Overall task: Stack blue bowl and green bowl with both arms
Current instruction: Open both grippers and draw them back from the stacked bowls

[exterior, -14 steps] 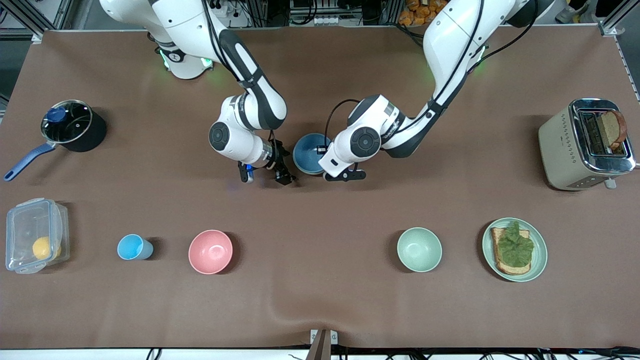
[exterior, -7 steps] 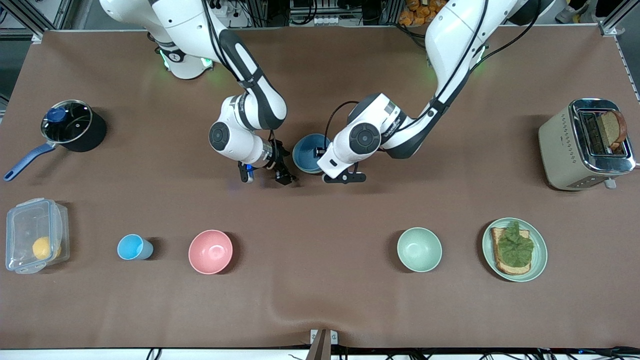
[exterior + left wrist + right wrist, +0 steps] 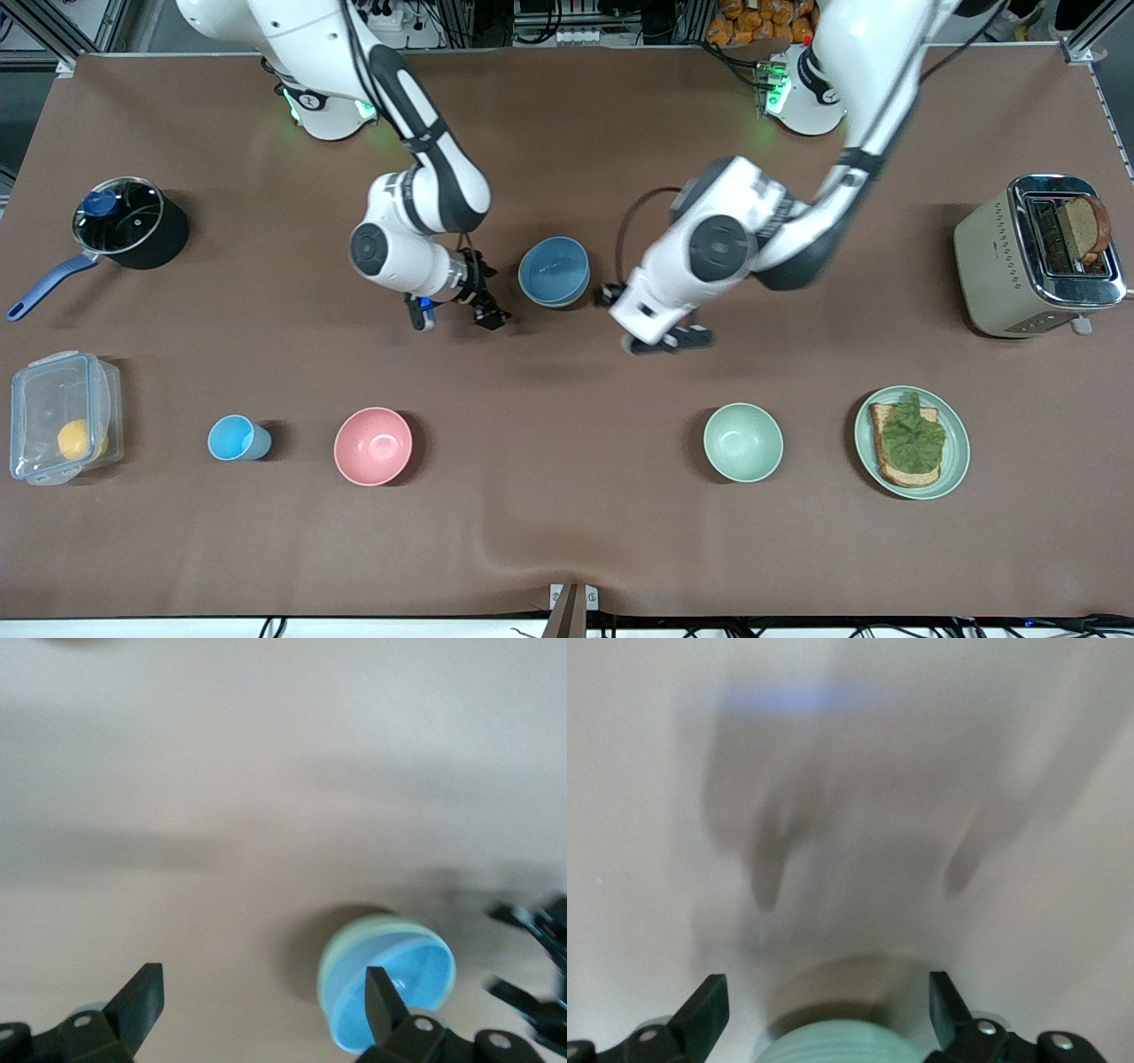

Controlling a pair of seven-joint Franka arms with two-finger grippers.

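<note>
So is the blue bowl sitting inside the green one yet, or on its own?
Inside. The blue bowl sits nested in a green bowl, whose pale rim shows around it in the left wrist view. Both grippers are clear of it.

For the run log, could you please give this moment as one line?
blue bowl: nested in green bowl | left gripper: open, over table beside stack | right gripper: open, beside stack

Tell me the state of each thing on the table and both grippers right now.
blue bowl: nested in green bowl
left gripper: open, empty
right gripper: open, empty
pot: lid on
toaster: bread in slot
container: lid on
plate: holds toast
mint bowl: empty
pink bowl: empty
cup: empty
</note>
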